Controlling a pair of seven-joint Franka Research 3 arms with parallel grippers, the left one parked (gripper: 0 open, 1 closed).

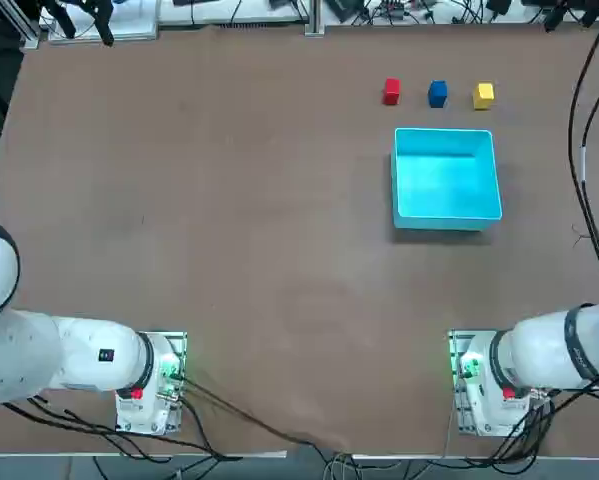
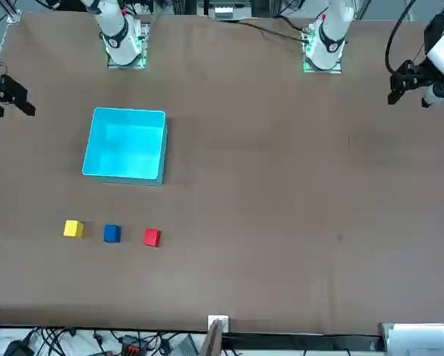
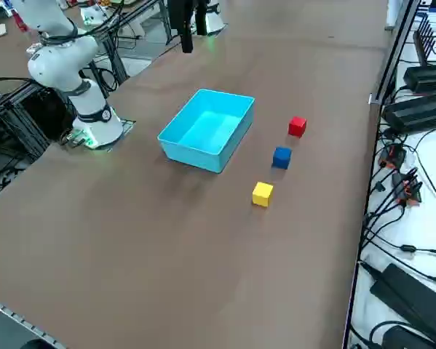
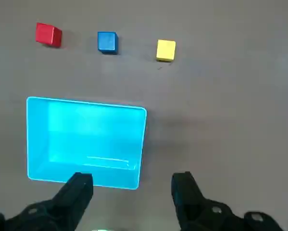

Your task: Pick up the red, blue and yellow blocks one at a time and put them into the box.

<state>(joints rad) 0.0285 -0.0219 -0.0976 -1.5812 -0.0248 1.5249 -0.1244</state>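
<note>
Hovering high above the tabletop [image 1: 229,250], the right end effector [image 4: 132,185] points down with its two dark fingers [image 4: 79,190] spread wide and nothing between them. It is seen best in the wrist view; in the side view it shows only as a dark shape at the upper edge [image 3: 183,25], well clear of the surface.

Box [image 1: 447,215]: cyan, shallow, thin upright walls, sitting flat on the tabletop in the right arm's half, out ahead of the arm's base. Nothing inside it in any view.

Blocks: three cubes in a straight row on the far side of the box from the robot, near it but not touching it, and apart from each other with bare tabletop between.
- red block [image 1: 391,92]: the end of the row nearest the table's middle, just past the box's corner.
- blue block [image 1: 437,94]: middle of the row.
- yellow block [image 1: 483,95]: the outer end, toward the robot's right edge of the table.

All three rest flat on the surface. Wrist view has the box's near wall just ahead of the fingers, the row of blocks beyond it.
</note>
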